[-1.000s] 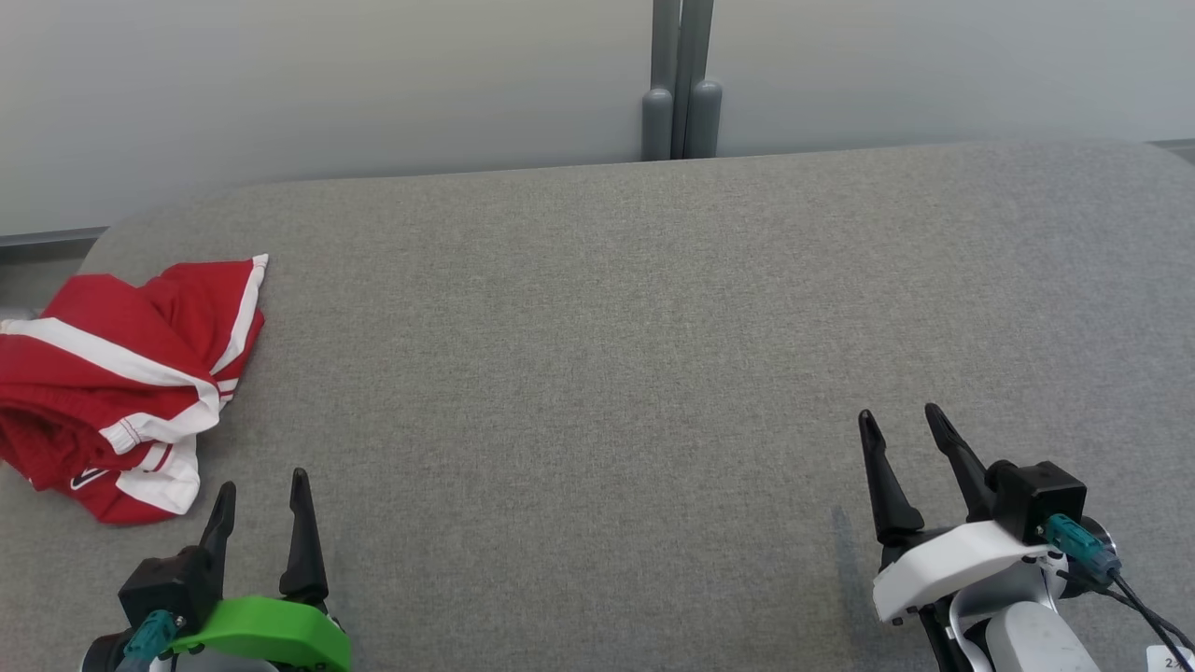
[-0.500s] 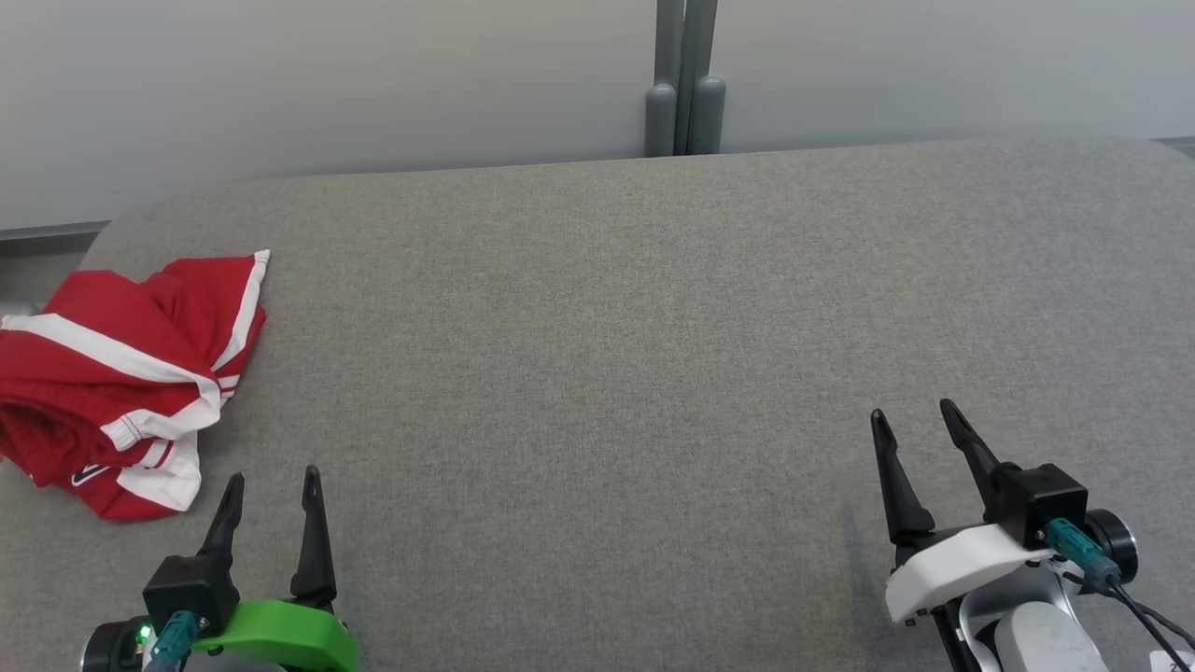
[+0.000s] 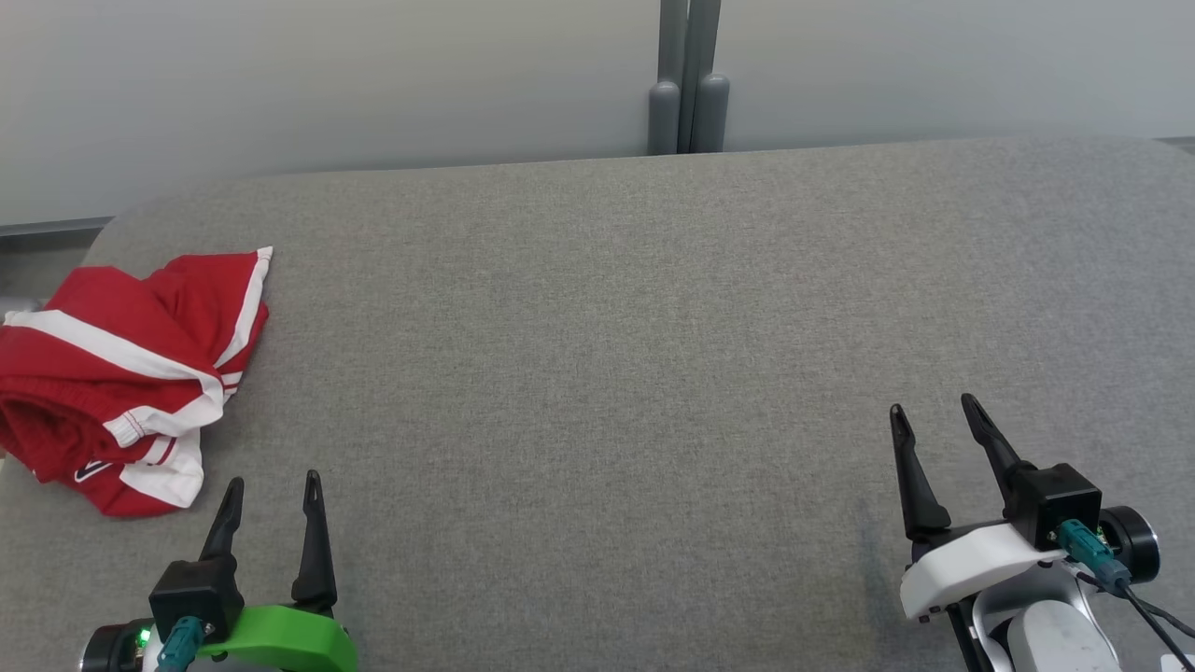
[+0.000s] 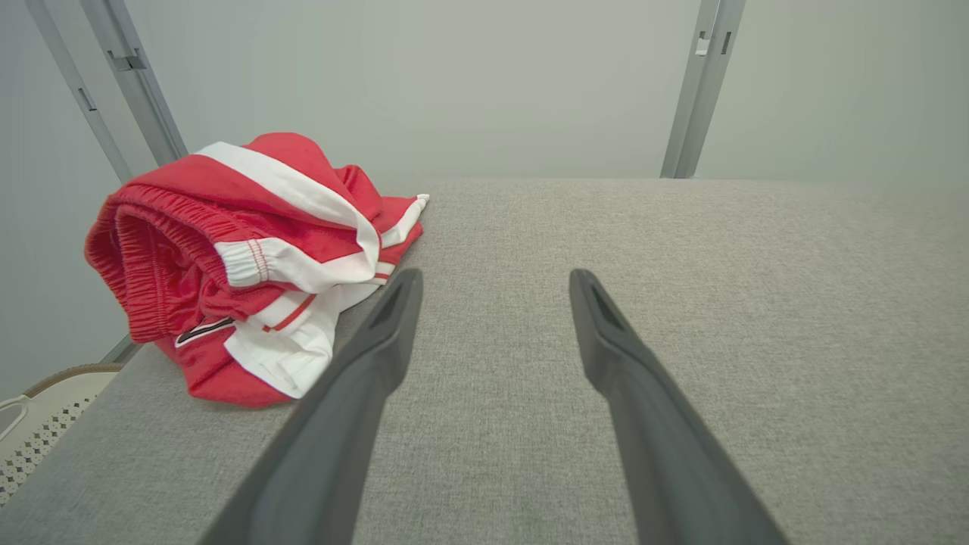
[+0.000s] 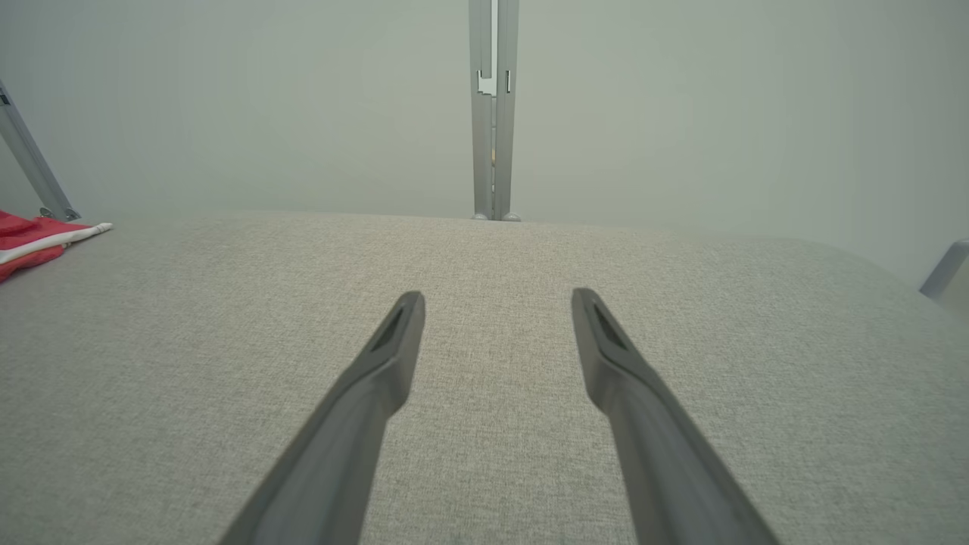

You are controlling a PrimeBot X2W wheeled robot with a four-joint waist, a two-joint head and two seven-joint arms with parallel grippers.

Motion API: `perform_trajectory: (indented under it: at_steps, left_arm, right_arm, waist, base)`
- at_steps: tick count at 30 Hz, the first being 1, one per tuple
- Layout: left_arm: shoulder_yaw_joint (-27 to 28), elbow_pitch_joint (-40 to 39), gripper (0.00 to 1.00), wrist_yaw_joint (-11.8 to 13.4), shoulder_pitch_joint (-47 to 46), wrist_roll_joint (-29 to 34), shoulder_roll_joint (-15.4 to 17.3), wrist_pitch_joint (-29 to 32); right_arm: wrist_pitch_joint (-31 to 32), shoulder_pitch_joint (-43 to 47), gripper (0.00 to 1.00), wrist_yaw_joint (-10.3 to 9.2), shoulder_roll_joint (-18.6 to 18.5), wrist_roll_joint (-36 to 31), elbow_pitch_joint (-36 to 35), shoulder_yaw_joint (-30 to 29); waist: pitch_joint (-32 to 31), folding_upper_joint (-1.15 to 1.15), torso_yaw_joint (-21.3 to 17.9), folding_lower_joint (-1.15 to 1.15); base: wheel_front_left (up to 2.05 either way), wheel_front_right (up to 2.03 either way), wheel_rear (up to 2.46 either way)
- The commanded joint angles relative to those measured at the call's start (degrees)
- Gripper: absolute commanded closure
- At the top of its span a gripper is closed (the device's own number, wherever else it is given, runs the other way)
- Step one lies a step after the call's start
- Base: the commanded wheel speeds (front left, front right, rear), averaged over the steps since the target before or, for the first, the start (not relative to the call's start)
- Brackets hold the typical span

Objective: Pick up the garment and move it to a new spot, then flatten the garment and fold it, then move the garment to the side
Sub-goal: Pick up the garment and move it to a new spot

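I am holding my left pincer (image 3: 273, 480) and right pincer (image 3: 934, 405) released, empty. The red garment (image 3: 131, 373) is lying crumpled at the table (image 3: 597, 327)'s left edge, looking soft and limp. I am favouring its gathered waistband (image 4: 144, 250) for a hold.

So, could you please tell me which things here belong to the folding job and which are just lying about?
Belongs to the job: crumpled red-and-white fabric garment; grey fabric-covered table it lies on; open left end effector; open right end effector.
Just there: grey metal post behind the table; white perforated basket off the table's edge.
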Motion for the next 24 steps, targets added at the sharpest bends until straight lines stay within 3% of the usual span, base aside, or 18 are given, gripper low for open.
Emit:
perform_trajectory:
  at_steps: [1,11,24]
  left_arm:
    - [0.08,-0.11,0.00,0.28,0.50,-0.42,0.35,-0.08]
    - [-0.25,0.61,0.00,0.89,-0.61,0.04,0.35,-0.07]
    - [2.68,0.43,0.00,2.62,1.12,-2.14,0.33,-0.07]
  right_arm:
    - [-0.27,0.79,0.00,0.00,-0.15,-0.64,-0.21,0.05]
    - [-0.25,0.41,0.00,0.00,-0.14,0.04,-1.85,1.51]
    - [-0.22,-0.43,0.00,-0.01,-0.18,-0.93,2.58,5.59]
  waist:
    - [0.09,0.00,0.20,0.00]
    - [0.73,0.00,4.26,0.00]
    - [0.20,0.00,16.82,0.00]
  base:
    - [0.00,0.00,0.00]
    - [0.00,0.00,0.00]
    - [0.00,0.00,0.00]
